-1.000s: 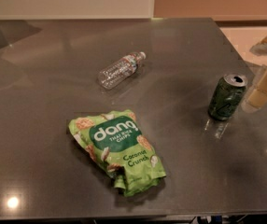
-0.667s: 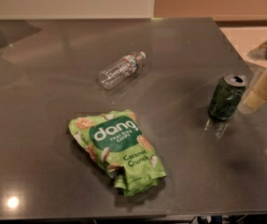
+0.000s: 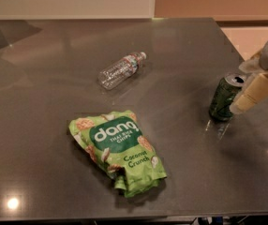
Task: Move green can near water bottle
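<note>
Green can (image 3: 224,97) upright near right edge of table (image 3: 185,46), claw (image 3: 248,92) beside it.

On my dark grey table (image 3: 54,78) I see a water bottle (image 3: 121,70) on its side, an upright green can (image 3: 224,97) and a chips bag (image 3: 120,149); my gripper (image 3: 247,92) is just beside the can.

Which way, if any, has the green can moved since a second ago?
No. The green can stands just as far right of the chips bag; the gripper hovers at its right side.
</note>
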Action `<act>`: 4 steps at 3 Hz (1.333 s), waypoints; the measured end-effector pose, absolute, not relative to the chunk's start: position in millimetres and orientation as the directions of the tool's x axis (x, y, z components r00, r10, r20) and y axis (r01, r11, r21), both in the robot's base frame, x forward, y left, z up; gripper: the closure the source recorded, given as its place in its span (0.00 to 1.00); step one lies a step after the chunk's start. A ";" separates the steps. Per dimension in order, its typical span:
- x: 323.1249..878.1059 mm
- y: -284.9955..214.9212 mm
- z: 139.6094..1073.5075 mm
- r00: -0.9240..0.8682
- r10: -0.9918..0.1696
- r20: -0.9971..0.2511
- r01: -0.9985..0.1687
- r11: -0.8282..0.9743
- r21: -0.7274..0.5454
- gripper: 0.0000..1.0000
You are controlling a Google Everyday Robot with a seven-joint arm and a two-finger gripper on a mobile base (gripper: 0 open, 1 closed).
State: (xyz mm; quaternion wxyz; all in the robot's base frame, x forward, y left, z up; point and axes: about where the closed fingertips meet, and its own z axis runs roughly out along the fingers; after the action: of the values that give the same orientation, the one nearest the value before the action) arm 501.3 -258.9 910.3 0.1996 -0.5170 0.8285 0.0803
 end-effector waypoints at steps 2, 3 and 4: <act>508.1 -254.6 905.2 -0.398 -0.814 -0.424 -0.887 0.460 -0.050 0.63; 526.3 -242.9 914.0 -0.378 -0.823 -0.423 -0.897 0.439 -0.053 0.86; 562.6 -211.8 924.3 -0.329 -0.834 -0.443 -0.917 0.394 -0.060 1.00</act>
State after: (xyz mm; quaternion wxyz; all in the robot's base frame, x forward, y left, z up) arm 562.6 -211.8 924.3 0.2064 -0.5413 0.8089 0.1007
